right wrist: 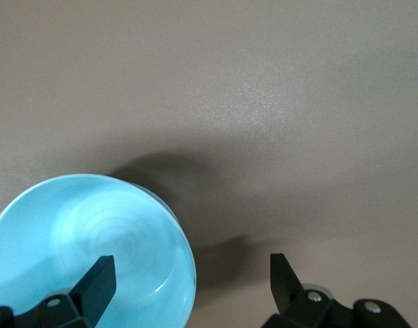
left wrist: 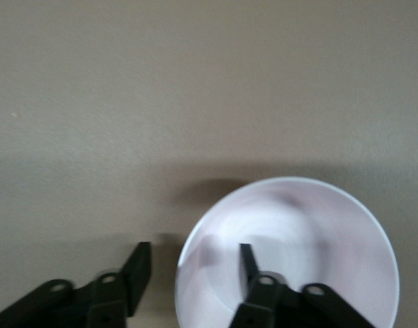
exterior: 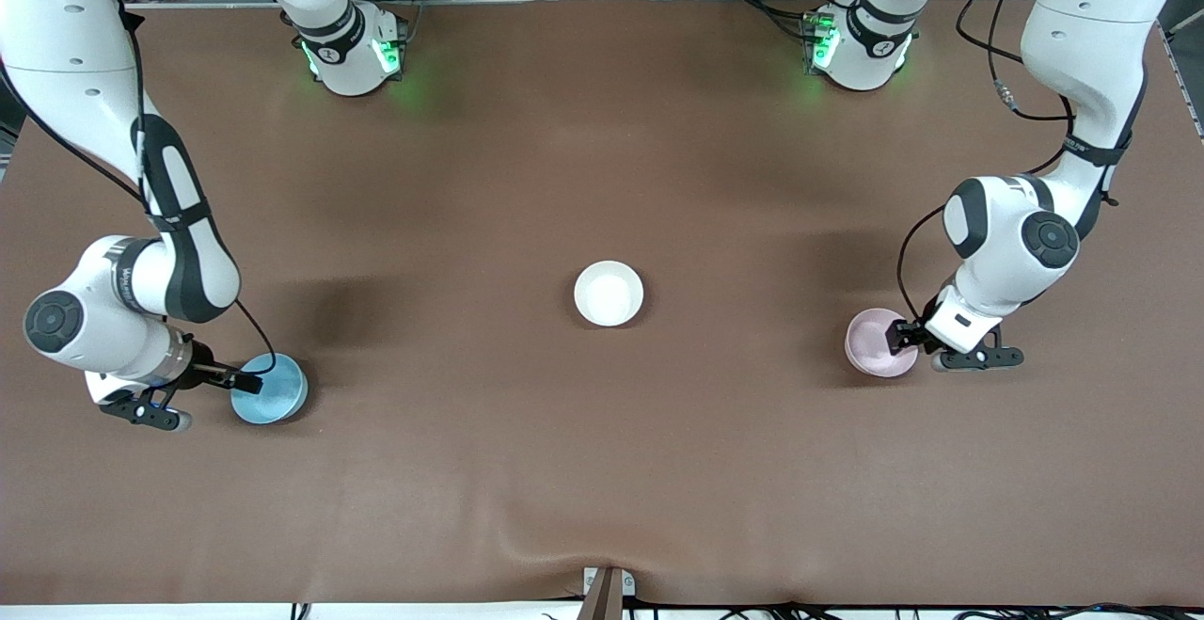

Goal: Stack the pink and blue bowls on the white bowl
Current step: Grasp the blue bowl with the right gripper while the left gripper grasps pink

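Front view: white bowl point(exterior: 609, 294) mid-table; pink bowl point(exterior: 880, 342) toward left arm's end, blue bowl point(exterior: 270, 389) toward right arm's end. Left wrist view: left gripper point(left wrist: 192, 266) straddles pink rim, half-narrowed, no grip evident. Right wrist view: right gripper point(right wrist: 192, 273) wide, straddling blue rim.

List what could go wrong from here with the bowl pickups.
1. The left tool straddles only the thin rim of the pink bowl; so shallow a pinch might tilt or drop it.
2. The right tool stands open astride the blue bowl rim; closing could push the bowl sideways.
3. If both arms later head for the white bowl mid-table, they might collide.
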You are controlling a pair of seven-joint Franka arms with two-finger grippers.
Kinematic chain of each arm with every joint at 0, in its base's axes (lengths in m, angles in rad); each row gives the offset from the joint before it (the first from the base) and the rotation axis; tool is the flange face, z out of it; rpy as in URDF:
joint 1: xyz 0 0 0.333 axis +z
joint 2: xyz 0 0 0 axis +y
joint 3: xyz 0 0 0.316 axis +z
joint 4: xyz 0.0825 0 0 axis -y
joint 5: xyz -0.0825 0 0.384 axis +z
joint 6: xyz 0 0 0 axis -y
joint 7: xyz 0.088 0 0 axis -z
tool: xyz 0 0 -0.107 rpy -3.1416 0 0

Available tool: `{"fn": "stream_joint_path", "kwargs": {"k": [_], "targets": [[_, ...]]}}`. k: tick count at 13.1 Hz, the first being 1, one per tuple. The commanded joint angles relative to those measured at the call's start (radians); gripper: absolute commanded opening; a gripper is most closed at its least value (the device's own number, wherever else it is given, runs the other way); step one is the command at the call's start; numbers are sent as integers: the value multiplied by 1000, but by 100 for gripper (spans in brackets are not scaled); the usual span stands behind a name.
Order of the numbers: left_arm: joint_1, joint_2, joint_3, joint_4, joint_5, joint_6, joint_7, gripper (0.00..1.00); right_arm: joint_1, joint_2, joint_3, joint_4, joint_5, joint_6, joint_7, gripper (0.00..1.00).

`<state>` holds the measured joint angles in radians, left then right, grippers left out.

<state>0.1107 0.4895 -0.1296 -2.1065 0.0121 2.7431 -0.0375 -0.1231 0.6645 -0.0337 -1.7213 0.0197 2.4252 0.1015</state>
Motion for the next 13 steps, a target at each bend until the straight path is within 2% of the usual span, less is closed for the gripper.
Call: {"fn": "stream_joint_path", "kwargs": {"k": [1, 2, 3, 4, 7, 10, 13], "targets": [[3, 6, -10, -1, -3, -11, 60, 0, -7, -9, 9, -29, 0, 38, 15, 88], [3, 6, -10, -1, -3, -11, 65, 0, -9, -9, 9, -29, 2, 38, 15, 46], [0, 1, -12, 0, -3, -11, 65, 0, -9, -6, 9, -29, 2, 38, 14, 13], [0, -3, -27, 0, -3, -13, 67, 0, -9, -6, 9, -29, 2, 40, 14, 0], [1, -40, -93, 0, -3, -43, 67, 0, -4, -6, 9, -29, 2, 41, 14, 0], [0, -71, -220, 16, -9, -88, -26, 0, -4, -6, 9, -29, 2, 41, 14, 0], [-19, -57, -353, 88, -9, -129, -177, 0, -9, -6, 9, -29, 2, 41, 14, 0]]}}
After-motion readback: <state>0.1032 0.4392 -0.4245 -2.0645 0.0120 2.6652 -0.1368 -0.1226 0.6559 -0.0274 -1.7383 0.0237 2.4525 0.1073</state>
